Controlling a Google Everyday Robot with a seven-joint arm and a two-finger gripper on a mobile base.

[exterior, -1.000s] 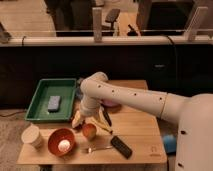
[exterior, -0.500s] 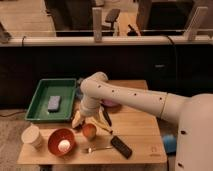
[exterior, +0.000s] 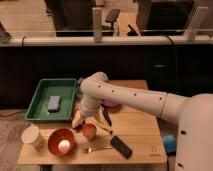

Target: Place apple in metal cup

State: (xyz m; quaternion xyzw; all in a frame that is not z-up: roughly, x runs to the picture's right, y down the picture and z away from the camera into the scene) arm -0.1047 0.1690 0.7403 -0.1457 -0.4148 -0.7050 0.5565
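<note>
The arm [exterior: 125, 97] bends down from the right, its pincer [exterior: 86, 119] low over the worktop [exterior: 140, 136] (spread or pressed together, I cannot tell). The apple [exterior: 89, 130] lies just below the pincer. Neither arm nor apple has shifted since before.

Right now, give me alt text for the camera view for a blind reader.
A white robot arm reaches down over a wooden table, its gripper close to the apple. Left of the apple sit a red bowl holding a white ball and a white paper cup; a green tray lies behind them.
</note>
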